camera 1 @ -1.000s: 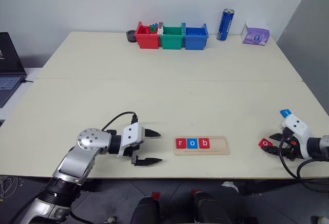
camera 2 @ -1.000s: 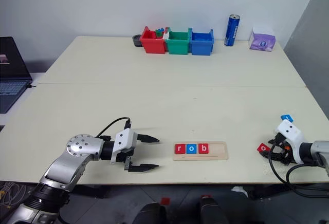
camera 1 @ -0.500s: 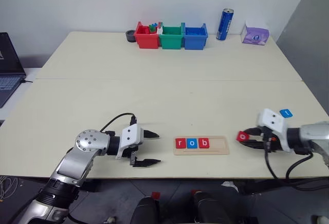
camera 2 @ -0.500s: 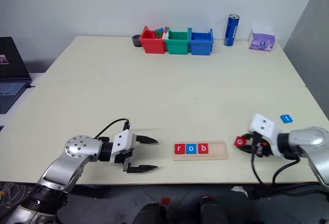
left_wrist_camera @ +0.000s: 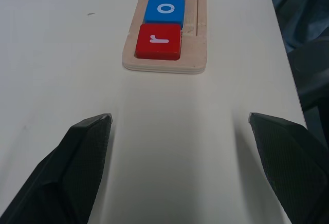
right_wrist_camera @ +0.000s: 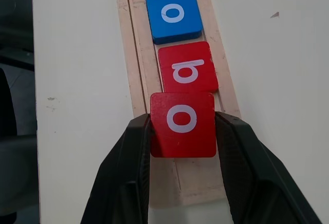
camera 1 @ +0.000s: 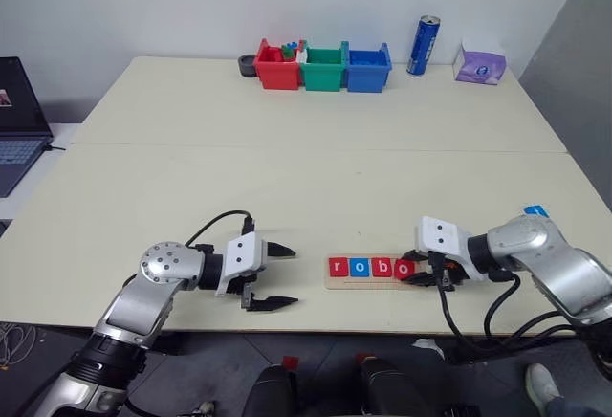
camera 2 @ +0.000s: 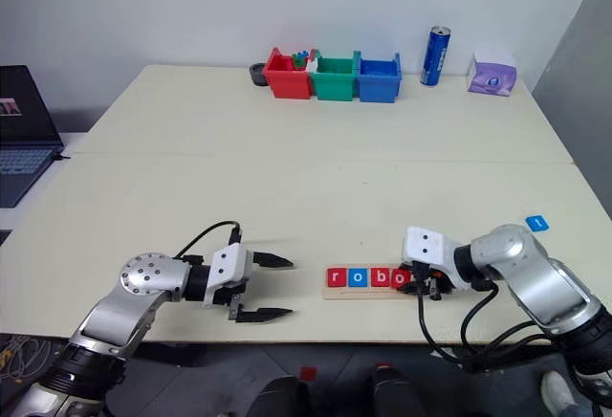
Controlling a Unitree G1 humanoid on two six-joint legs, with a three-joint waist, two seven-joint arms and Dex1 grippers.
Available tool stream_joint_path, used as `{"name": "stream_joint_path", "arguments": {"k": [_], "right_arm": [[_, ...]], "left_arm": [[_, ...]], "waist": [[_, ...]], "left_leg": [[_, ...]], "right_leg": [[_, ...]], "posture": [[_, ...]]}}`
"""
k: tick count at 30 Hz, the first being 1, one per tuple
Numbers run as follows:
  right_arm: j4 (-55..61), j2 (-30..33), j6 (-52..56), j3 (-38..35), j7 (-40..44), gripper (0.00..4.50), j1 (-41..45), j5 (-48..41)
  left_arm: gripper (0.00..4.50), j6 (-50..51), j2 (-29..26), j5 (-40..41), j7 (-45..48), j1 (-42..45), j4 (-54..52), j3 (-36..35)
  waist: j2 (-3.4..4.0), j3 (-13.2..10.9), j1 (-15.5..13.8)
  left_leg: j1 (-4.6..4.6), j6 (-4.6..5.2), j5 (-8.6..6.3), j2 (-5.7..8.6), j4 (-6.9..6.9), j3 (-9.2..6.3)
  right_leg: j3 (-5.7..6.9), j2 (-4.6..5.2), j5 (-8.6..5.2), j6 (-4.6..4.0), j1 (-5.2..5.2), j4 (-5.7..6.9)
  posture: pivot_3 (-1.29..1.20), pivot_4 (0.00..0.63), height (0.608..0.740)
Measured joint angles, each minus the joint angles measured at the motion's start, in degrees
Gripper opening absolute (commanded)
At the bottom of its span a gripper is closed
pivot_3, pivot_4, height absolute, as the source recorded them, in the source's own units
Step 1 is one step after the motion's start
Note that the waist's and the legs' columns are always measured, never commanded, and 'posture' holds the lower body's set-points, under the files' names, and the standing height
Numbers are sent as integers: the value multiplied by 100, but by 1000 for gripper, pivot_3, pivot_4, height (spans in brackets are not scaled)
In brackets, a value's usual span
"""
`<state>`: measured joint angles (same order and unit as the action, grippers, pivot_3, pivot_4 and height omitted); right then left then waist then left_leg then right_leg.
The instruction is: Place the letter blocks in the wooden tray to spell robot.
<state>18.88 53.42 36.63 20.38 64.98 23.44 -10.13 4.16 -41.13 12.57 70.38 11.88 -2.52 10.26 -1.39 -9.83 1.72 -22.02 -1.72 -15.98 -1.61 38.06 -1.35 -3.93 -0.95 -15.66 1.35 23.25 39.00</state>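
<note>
The wooden tray [camera 1: 365,281] lies near the table's front edge with a red r [camera 1: 338,267], a blue o [camera 1: 360,267] and a red b [camera 1: 382,267] in its groove. My right gripper [right_wrist_camera: 182,131] is shut on a red o block [right_wrist_camera: 183,124], which it holds over the tray right after the b. A blue t block [camera 2: 536,223] lies on the table at the far right. My left gripper [camera 1: 277,274] stands open to the left of the tray, with nothing between its fingers [left_wrist_camera: 87,157].
Red [camera 1: 275,67], green [camera 1: 322,66] and blue [camera 1: 366,66] bins stand at the table's far edge, with a blue can [camera 1: 420,45] and a purple tissue pack [camera 1: 479,65] to their right. A laptop [camera 1: 17,116] sits off the table's left side.
My right gripper has carried the red o block leftwards from the table's right side to the tray, rolling as it went. The left gripper has stayed put.
</note>
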Motion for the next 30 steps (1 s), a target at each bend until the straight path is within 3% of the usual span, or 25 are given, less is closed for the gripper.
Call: {"name": "stream_joint_path", "arguments": {"k": [28,30], "right_arm": [[-578,-267,-239,152,370,1440,318,395],[-579,-267,-262,152,374,2178,318,437]], "left_arm": [[4500,163,41,1,-218,-101,-173,12],[4500,164,41,1,-218,-101,-174,12]], "waist": [[0,0,1],[0,0,1]], "left_leg": [[0,0,0,0,0,-3],[0,0,0,0,0,-4]], "right_leg": [[2,0,4,-7,0,1],[1,0,4,-7,0,1]], "posture": [[0,150,740],[0,150,740]]}}
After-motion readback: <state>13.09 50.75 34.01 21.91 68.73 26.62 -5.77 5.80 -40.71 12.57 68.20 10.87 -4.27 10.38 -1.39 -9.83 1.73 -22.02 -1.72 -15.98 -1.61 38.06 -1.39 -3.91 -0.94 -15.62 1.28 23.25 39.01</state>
